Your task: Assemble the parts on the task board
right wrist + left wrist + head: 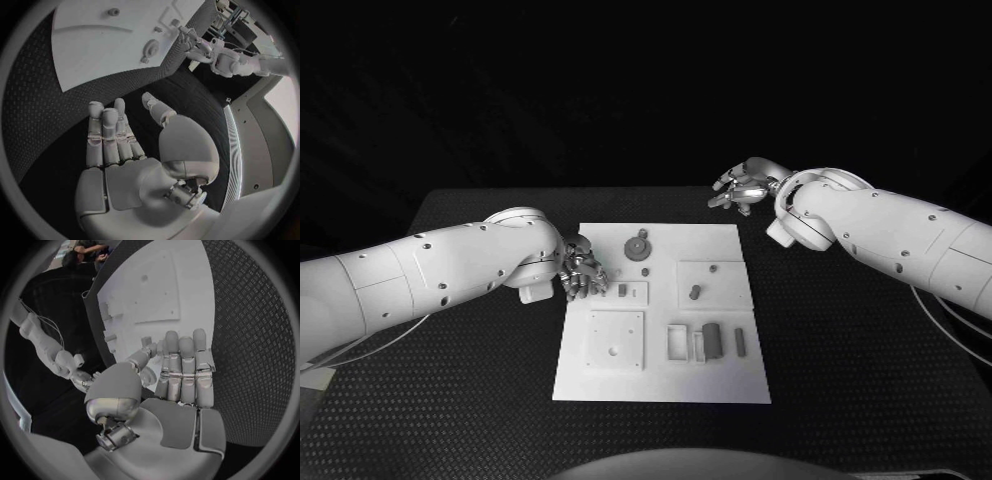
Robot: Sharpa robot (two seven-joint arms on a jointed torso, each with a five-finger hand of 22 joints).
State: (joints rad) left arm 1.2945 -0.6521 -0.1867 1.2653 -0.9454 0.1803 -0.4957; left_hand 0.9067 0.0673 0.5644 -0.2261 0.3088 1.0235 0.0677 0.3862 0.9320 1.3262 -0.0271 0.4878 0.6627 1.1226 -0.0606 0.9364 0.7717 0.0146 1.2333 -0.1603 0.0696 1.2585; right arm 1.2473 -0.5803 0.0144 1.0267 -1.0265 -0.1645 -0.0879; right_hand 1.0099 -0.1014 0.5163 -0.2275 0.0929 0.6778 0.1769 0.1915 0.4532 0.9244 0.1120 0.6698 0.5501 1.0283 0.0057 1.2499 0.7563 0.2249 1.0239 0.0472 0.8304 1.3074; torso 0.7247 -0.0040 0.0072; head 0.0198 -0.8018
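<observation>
The white task board (687, 238) lies in the middle of the black table. Grey parts sit on it: a round piece (639, 247) near the far edge, short pegs (694, 292) in the middle, and dark bars (713, 340) by a slot at the near right. My left hand (583, 270) hovers at the board's left edge with its fingers nearly closed and most likely something in them (178, 372). My right hand (744, 187) hangs over the table beyond the board's far right corner, with straight fingers and nothing held (122, 142). The right wrist view shows the board (94, 50) and the round piece (150, 49).
A raised square plate (616, 340) with small holes sits on the board's near left. Black textured table (848, 370) surrounds the board on all sides. The left wrist view shows the board (181, 285) ahead of the fingers.
</observation>
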